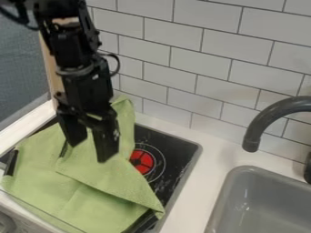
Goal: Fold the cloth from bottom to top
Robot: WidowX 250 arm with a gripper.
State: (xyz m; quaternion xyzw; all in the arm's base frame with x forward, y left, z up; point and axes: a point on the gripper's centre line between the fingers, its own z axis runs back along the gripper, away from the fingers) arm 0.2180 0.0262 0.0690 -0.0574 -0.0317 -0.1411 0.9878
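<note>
The black two-finger gripper (pixel 90 151) is seen at nine o'clock of the view's centre, pointed down over the green cloth, with its fingers held apart and green fabric seen between them; whether the cloth is touched by the tips cannot be told. Above it, the black robot arm (pixel 68 43) is set in from the view's eleven o'clock.

The green cloth (pixel 72 200) is laid across the black stovetop (pixel 176 148), from the view's eight o'clock toward its centre. It is partly doubled: a creased upper layer is lapped over the lower one, its slanting edge run down to a corner at six o'clock, while a peak is raised behind the gripper.

Just beside the cloth, toward the centre, a red burner disc (pixel 141 161) is partly covered by it. The stovetop is bordered by a white countertop (pixel 197 182). At four to five o'clock a grey sink (pixel 261 205) is set into the counter, overhung by a dark grey curved faucet (pixel 267 119) at three o'clock. From twelve to two o'clock the background is taken up by a white tiled wall (pixel 200 63).
</note>
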